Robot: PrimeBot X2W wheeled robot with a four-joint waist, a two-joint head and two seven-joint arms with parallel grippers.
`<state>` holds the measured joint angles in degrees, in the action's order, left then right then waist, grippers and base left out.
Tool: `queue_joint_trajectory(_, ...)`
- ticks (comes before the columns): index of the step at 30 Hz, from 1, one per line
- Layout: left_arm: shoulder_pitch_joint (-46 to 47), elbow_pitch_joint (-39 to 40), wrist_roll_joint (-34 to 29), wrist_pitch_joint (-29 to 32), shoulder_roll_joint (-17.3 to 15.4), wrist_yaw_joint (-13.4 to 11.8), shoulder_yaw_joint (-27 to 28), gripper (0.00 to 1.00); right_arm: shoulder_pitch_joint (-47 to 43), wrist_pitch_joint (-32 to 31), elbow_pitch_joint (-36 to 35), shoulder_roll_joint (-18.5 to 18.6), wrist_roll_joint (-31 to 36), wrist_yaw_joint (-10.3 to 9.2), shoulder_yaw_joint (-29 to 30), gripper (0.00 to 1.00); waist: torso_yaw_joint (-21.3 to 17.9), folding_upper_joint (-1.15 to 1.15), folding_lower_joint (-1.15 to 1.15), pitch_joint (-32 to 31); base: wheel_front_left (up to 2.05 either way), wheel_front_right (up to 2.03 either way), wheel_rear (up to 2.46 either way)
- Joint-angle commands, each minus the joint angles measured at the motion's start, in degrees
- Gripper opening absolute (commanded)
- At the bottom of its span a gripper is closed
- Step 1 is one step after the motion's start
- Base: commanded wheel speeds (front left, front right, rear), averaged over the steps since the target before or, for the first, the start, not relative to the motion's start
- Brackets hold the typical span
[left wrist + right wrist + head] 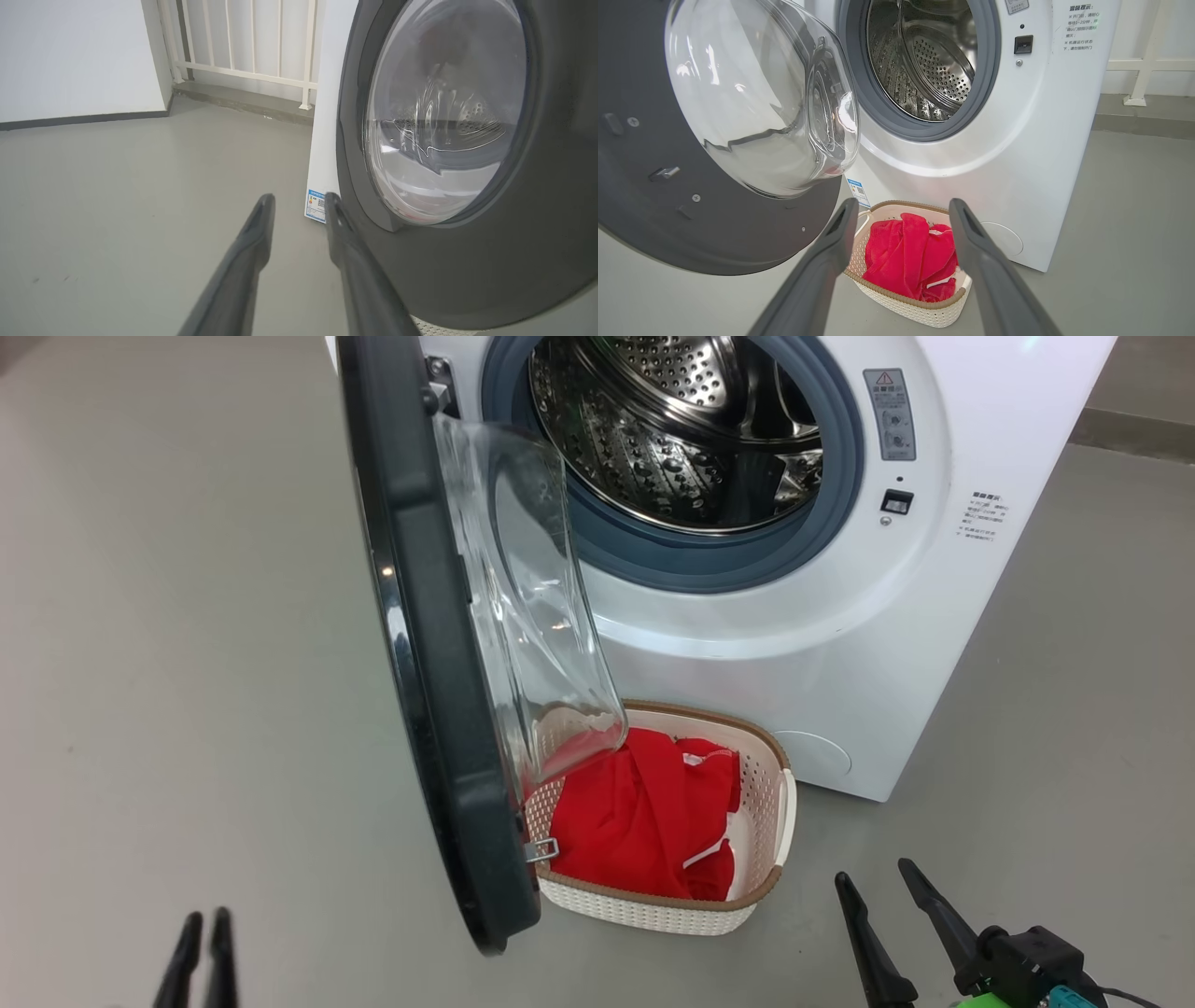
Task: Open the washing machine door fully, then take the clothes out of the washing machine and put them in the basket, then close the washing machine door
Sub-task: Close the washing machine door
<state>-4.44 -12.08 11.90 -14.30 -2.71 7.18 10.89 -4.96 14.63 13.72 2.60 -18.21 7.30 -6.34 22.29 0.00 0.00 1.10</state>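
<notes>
The washing machine (747,644) stands with its steel drum (672,429) showing nothing inside. The washing machine door (439,709) hangs open, edge-on in the head view, its glass bowl over the basket's left end. The red clothes (644,821) lie in the cream basket (766,887) on the floor in front of the machine. My left gripper (201,933) is low at the left, outside the door's outer face (537,233), its fingers narrowly apart around nothing. My right gripper (882,887) is open to the right of the basket, facing the clothes (910,256) and the door's inner side (644,210).
Grey floor spreads to the left of the door. A white wall (70,56) and a pale railing (247,46) on a low kerb stand behind the machine's left side. Another kerb (1130,434) runs at the back right.
</notes>
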Motion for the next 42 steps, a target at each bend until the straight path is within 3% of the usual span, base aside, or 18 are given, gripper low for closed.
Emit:
queue_joint_trajectory(1, 2.49, 1.47, 1.22, -0.7, -0.66, 0.3, 2.12, 0.0, 1.38, 0.37, -1.27, 0.28, -0.82, 0.19, -1.42, 1.0, -0.05, 0.0, 0.0, -0.02, 0.0, 0.0, 0.0)
queue_joint_trajectory(4, 3.95, 2.67, 6.2, -0.7, -1.13, 0.3, 2.74, 0.0, 1.36, 0.37, -1.32, 0.28, -0.84, 0.19, -1.37, 1.0, -0.08, 0.0, 0.0, 0.04, 0.0, 0.0, 0.0)
queue_joint_trajectory(7, 6.01, 4.09, 14.75, -0.7, -1.82, 0.3, 3.49, 0.0, 1.37, 0.37, -1.41, 0.28, -0.84, 0.19, -1.33, 1.0, -0.09, 0.0, 0.0, 0.27, 0.0, 0.0, 0.0)
queue_joint_trajectory(8, 7.27, 4.28, 21.66, -0.7, -2.81, 0.3, 2.66, 0.0, 1.45, 0.37, -1.44, 0.28, -0.83, 0.19, -1.36, 1.0, -0.14, 0.0, 0.0, 0.45, 0.0, 0.0, 0.0)
queue_joint_trajectory(9, 7.27, 4.28, 21.66, -0.7, -2.81, 0.3, 2.66, 0.0, 1.45, 0.37, -1.44, 0.28, -0.83, 0.19, -1.36, 1.0, -0.14, 0.0, 0.0, 0.45, 0.0, 0.0, 0.0)
queue_joint_trajectory(11, 8.58, 4.52, 30.42, -0.7, -4.26, 0.3, 1.86, 0.0, 1.52, 0.37, -1.44, 0.28, -0.83, 0.19, -1.44, 1.0, -0.29, 0.0, 0.0, 0.62, 0.0, 0.0, 0.0)
queue_joint_trajectory(14, 10.49, 4.89, 48.96, -0.48, -7.05, 0.31, -0.92, 0.0, 1.65, 0.37, -1.47, 0.28, -0.82, 0.19, -1.39, 1.0, -0.56, 0.0, 0.0, 0.91, 0.0, 0.0, 0.0)
queue_joint_trajectory(17, 12.1, 6.36, 69.33, 6.18, -9.61, 0.31, -0.15, 0.0, 1.75, 0.37, -1.57, 0.28, -0.87, 0.19, -1.21, 1.0, -0.82, 0.0, 0.0, 1.32, 0.0, 0.0, 0.0)
queue_joint_trajectory(22, 13.36, 5.38, 82.84, 19.09, -14.01, 0.31, 1.74, 0.0, 2.15, 0.37, -1.7, 0.28, -0.71, 0.19, -0.96, 1.0, -1.43, 0.0, 0.0, 2.26, 0.0, 0.0, 0.0)
queue_joint_trajectory(23, 13.71, 5.06, 84.88, 22.44, -14.35, 0.31, 1.54, 0.0, 2.24, 0.37, -1.7, 0.28, -0.65, 0.19, -0.9, 1.0, -1.55, 0.0, 0.0, 2.44, 0.0, 0.0, 0.0)
queue_joint_trajectory(24, 14.33, 4.83, 88.43, 29.5, -15.0, 0.31, 1.32, 0.0, 2.49, 0.37, -1.7, 0.28, -0.55, 0.19, -0.85, 1.0, -1.79, 0.0, 0.0, 2.87, 0.0, 0.0, 0.0)
queue_joint_trajectory(27, 14.62, 4.4, 90.21, 38.68, -16.34, 0.31, 0.57, 0.0, 2.92, 0.37, -1.7, 0.28, -0.44, 0.19, -0.86, 1.0, -2.27, 0.0, 0.0, 3.45, 0.0, 0.0, 0.0)
queue_joint_trajectory(32, 15.98, 4.66, 91.27, 48.64, -16.24, 0.31, 1.57, 0.0, 3.48, 0.37, -1.86, 0.28, -0.18, 0.19, -0.68, 1.0, -3.22, 0.0, 0.0, 4.45, 0.0, 0.0, 0.0)
queue_joint_trajectory(42, 18.74, 5.94, 86.71, 55.99, -11.53, 0.31, 3.06, 0.0, 4.54, 0.37, -2.17, 0.28, 0.02, 0.19, -0.2, 1.0, -5.46, 0.0, 0.0, 6.35, 0.0, 0.0, 0.0)
